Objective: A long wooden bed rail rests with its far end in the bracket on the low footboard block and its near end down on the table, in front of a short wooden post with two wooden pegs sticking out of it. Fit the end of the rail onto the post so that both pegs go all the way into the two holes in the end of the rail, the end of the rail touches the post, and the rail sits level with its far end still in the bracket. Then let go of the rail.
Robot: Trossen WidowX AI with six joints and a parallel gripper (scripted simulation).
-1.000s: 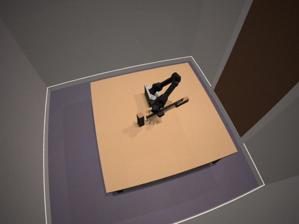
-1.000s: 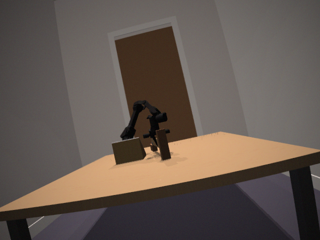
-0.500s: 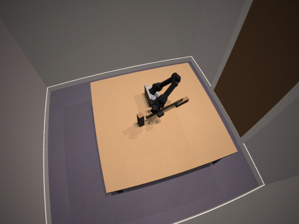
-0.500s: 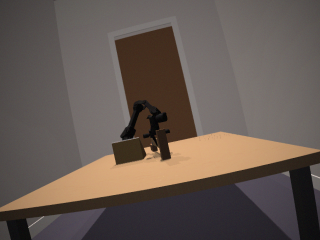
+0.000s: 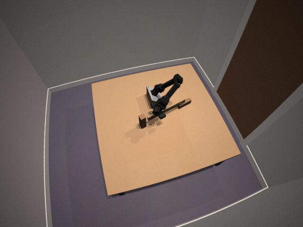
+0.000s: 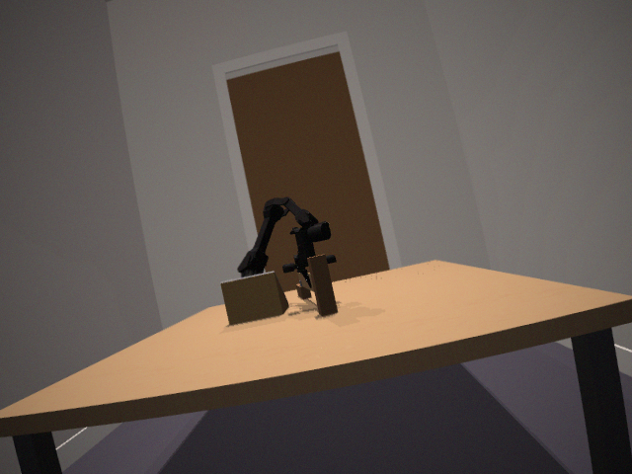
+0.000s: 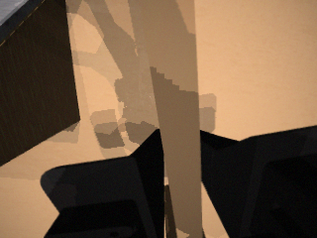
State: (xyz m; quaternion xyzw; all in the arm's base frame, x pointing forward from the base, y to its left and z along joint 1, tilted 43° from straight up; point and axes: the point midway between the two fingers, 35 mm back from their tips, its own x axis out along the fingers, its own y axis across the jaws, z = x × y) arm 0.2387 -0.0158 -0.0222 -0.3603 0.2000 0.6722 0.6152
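The black parallel-jaw gripper [image 7: 180, 198] is closed on the long, narrow wooden bed rail [image 7: 173, 94], with one dark finger [image 7: 149, 169] against each long side. In the wrist view the rail passes straight between the fingers and runs on ahead of them, above the tan wooden table top [image 7: 258, 64].

In the top view the gripper [image 5: 160, 112] holds the rail [image 5: 171, 109] partway along its length, nearer the post end. The far end sits at the low wooden footboard block [image 5: 185, 102]. The near end lies just beside the short, upright dark-brown wooden post [image 5: 142, 121]; whether it touches the post cannot be told, and the pegs are too small to make out.

In the exterior view the post [image 6: 322, 284] stands in front of the gripper and hides most of the rail.
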